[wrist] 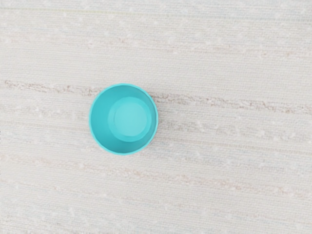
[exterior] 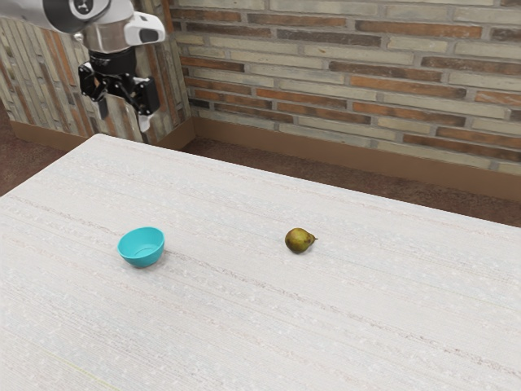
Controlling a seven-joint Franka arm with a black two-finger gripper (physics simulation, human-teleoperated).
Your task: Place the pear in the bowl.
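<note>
while the claw [exterior: 123, 116] hangs wide, pear [exterior: 298, 240] on table [exterior: 244, 326], well apart from bowl [exterior: 142, 259] — arm [exterior: 110, 34] emblem [exterior: 83, 5] unreadable

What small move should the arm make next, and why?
Probably ease the raised, open jaws toward the brownish-green pear: they hold nothing, the pear lies on the whitish, streaked table, and the round turquoise bowl is empty.

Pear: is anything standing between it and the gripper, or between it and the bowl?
Nothing visible stands in either path. The gripper hangs open, high above the level of the table, with the bowl well below it. Between the pear and the bowl I see no other object.
</note>
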